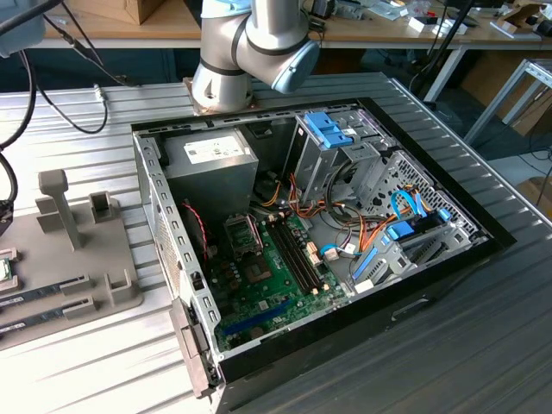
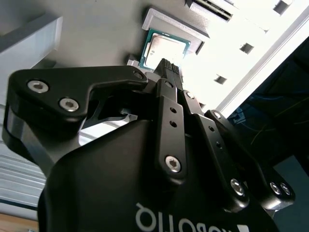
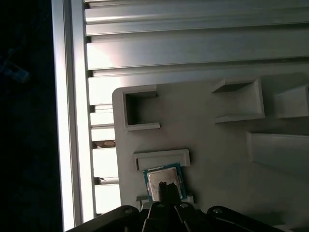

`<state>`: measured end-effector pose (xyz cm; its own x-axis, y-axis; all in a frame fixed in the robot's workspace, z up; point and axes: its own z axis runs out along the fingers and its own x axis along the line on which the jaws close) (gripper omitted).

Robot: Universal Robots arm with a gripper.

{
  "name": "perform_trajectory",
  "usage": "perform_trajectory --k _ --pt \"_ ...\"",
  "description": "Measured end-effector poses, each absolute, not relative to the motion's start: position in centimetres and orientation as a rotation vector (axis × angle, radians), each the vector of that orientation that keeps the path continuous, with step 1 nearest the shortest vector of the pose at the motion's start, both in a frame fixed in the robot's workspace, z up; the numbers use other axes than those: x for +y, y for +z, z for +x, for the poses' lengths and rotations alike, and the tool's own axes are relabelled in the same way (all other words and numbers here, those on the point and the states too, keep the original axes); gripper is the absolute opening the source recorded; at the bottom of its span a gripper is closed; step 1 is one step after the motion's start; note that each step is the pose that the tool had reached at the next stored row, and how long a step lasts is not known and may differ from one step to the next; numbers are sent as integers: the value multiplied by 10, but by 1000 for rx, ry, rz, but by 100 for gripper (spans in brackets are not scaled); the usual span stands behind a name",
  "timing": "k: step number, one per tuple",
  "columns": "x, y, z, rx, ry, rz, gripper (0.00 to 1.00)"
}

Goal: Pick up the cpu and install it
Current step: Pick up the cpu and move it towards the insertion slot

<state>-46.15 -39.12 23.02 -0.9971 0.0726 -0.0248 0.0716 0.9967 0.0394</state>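
Note:
The cpu [image 3: 164, 180] is a small square chip with a silvery top and a thin green rim. It lies flat in a shallow corner holder on the grey fixture plate [image 3: 217, 145]. It also appears in the second wrist view [image 2: 166, 48]. My gripper [image 3: 167, 187] hangs just above the chip's near edge, its two black fingertips [image 2: 167, 65] pressed together, with nothing between them. In the exterior view the arm's base stands behind the open computer case [image 1: 310, 233], and the motherboard's cpu socket [image 1: 241, 233] sits inside it.
The grey fixture plate [image 1: 78, 259] lies at the exterior view's left with two long memory sticks [image 1: 43, 289] and upright posts [image 1: 59, 203]. Ribbed aluminium table slats [image 3: 193, 43] surround it. The case holds a grey power-supply box [image 1: 211, 155], drive cages [image 1: 332, 138] and loose cables [image 1: 345, 224].

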Motion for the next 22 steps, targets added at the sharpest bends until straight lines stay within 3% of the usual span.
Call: perform_trajectory --k 11,15,17,19,22 --pt "-391 229 -461 3114 54 94 11" --pt "-391 229 -461 3114 54 94 36" --pt "-391 229 -461 3114 54 94 36" --pt "-391 229 -461 3114 54 94 48" --pt "-391 228 -461 3113 54 94 48"
